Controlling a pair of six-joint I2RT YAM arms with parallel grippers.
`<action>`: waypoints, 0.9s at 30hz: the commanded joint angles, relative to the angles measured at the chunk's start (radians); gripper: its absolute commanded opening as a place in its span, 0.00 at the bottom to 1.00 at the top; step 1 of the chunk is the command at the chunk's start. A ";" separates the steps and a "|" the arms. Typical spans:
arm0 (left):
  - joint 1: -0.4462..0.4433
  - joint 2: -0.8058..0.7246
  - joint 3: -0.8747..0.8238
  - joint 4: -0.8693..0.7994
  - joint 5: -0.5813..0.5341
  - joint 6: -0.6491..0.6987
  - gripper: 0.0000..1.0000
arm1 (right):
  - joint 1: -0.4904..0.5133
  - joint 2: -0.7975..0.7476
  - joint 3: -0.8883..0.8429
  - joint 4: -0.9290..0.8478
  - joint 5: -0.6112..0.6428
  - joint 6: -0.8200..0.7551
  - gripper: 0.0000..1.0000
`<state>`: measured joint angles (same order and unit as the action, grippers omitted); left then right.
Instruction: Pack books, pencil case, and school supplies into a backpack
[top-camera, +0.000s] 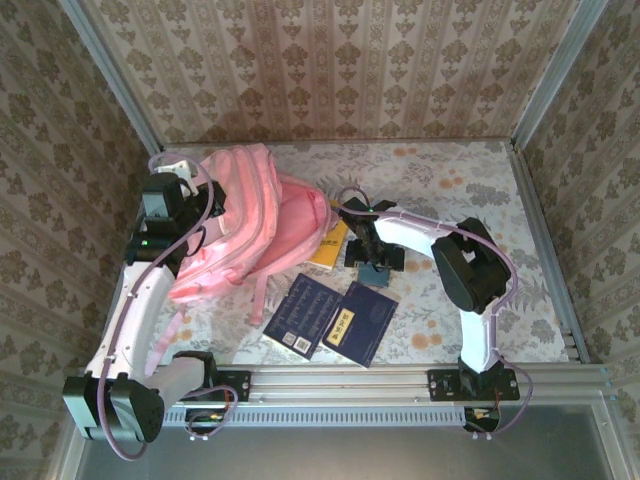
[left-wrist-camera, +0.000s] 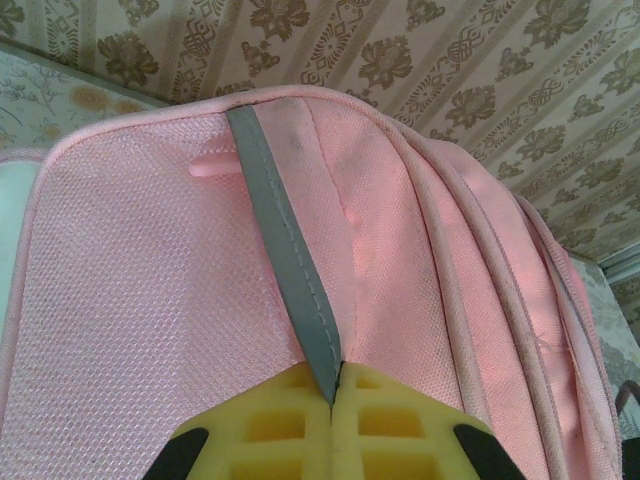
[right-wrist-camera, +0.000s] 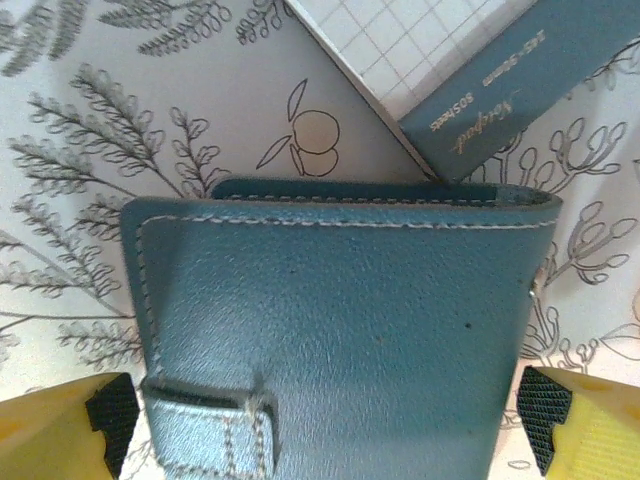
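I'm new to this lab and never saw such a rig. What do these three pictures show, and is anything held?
Two robot arms, each ending in a two-finger gripper, stand at a table's near edge. The overhead picture looks down on both; the other two come from cameras on the wrists. On the table lie a pink backpack, two navy books, a yellow book, a small teal pad and a teal wallet. The left gripper is shut on a grey strip of the backpack. The right gripper is open, one finger each side of the teal wallet, holding nothing.
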<state>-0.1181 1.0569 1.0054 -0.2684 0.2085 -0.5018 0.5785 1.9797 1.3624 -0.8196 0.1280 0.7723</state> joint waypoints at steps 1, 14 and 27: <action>-0.008 -0.036 0.015 0.066 0.015 0.012 0.00 | -0.014 0.045 0.014 0.013 -0.027 0.026 1.00; -0.006 -0.011 0.018 0.081 0.064 0.011 0.00 | -0.038 -0.006 -0.116 0.117 -0.039 0.114 0.76; -0.007 0.047 0.143 0.034 0.177 0.063 0.00 | -0.081 -0.253 -0.134 0.047 0.046 0.081 0.77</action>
<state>-0.1181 1.0973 1.0267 -0.2790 0.3008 -0.4866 0.5121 1.8435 1.2442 -0.7300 0.1081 0.8635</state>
